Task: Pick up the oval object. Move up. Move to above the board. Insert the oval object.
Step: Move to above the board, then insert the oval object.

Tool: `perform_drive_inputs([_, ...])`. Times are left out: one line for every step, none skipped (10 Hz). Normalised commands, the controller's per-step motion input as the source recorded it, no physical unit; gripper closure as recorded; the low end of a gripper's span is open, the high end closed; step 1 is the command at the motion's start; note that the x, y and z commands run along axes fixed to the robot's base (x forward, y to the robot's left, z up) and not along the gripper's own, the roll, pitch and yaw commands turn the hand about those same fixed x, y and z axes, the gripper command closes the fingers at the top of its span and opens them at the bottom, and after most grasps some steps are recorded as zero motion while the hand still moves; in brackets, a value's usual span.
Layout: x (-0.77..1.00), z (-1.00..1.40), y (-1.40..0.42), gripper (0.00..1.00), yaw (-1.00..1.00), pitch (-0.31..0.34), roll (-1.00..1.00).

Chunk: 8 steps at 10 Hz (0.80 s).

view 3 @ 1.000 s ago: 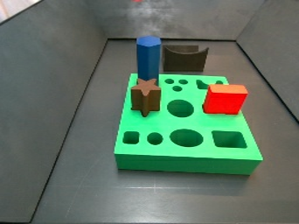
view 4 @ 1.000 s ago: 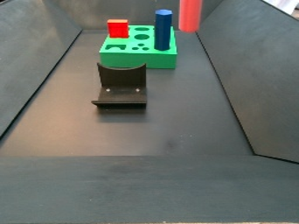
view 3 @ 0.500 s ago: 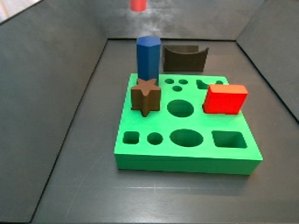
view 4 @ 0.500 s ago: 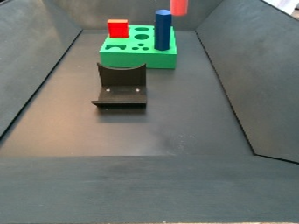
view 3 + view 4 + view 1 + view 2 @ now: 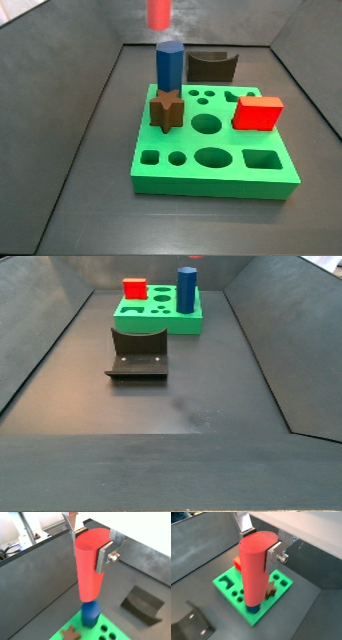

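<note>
The tool [image 5: 90,539] is clamped on the oval object [image 5: 88,564], held upright high over the blue prism [image 5: 168,67] on the board [image 5: 214,150], seemingly directly above it

Gripper closed on the oval object, held high.

In both wrist views the gripper [image 5: 90,543] [image 5: 261,543] is seen with its flat silver fingers [image 5: 105,556] clamped on opposite sides of the upper end of the oval object [image 5: 89,566] [image 5: 256,569], which is held upright and hangs well below the fingertips. In a side view only the peg [image 5: 159,13] is shown, near the top edge; the fingers are not seen there.
</note>
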Motion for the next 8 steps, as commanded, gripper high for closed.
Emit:
perform_drive_inputs([0.15, 0.03, -0.87, 1.00, 0.00, 0.078, 0.02])
perform_drive_inputs([0.15, 0.03, -0.68, 1.00, 0.01, 0.081, 0.03])
perform_drive_inputs([0.12, 0.01, -0.36, 1.00, 0.01, 0.093, 0.05])
perform_drive_inputs([0.10, 0.02, -0.22, 1.00, 0.01, 0.092, 0.06])
perform_drive_inputs([0.00, 0.00, -0.02, 1.00, 0.00, 0.000, 0.00])
perform_drive_inputs([0.03, -0.05, -0.12, 1.00, 0.00, 0.000, 0.00])
perform_drive_inputs([0.11, -0.06, -0.19, 1.00, -0.01, -0.026, 0.00])
perform_drive_inputs([0.04, 0.00, -0.41, 1.00, -0.15, -0.041, 0.03])
